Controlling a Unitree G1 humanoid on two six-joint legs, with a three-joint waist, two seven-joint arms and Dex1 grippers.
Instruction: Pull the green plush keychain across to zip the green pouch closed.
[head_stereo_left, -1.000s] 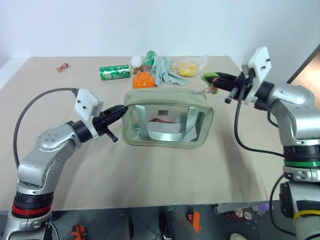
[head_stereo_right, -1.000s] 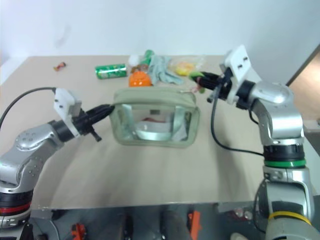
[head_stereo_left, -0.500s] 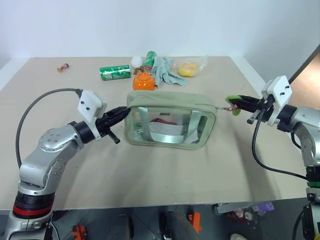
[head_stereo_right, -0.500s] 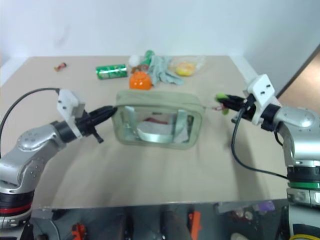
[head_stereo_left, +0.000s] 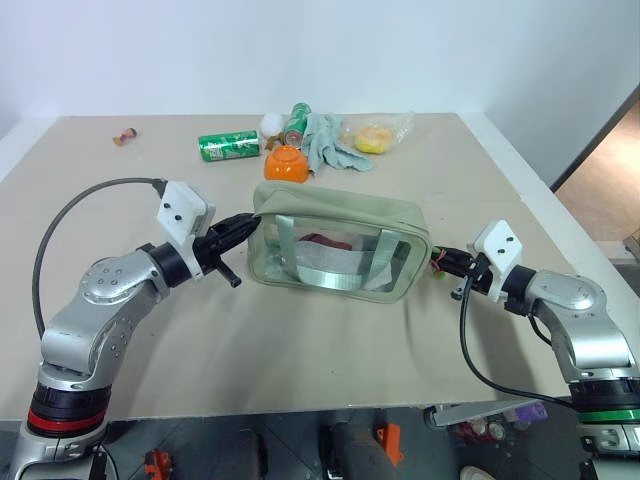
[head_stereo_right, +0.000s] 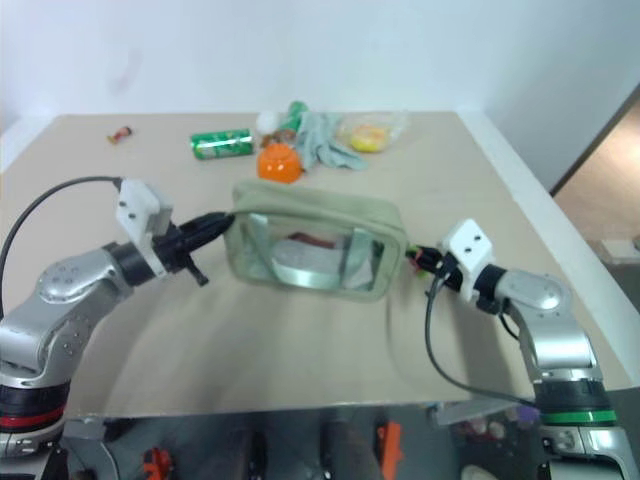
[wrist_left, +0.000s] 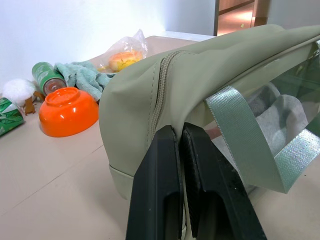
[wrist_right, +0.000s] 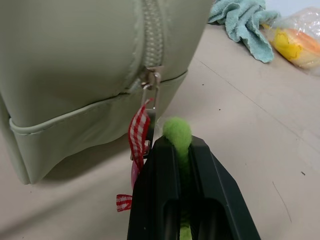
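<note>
Our right tool (wrist_right: 182, 150) is clamped on the green plush keychain (wrist_right: 177, 132), slider at the green pouch (head_stereo_left: 340, 235) end just ahead; left tool (wrist_left: 180, 137) pinches the opposite end. We pull in line with the zipper, low.

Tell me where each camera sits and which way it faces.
Head eyes: look forward and down over the table; both arms show.
Left wrist: looks along the left gripper, shut on the green pouch.
Right wrist: looks along the right gripper, shut on the green plush keychain.
All share the pouch.
</note>
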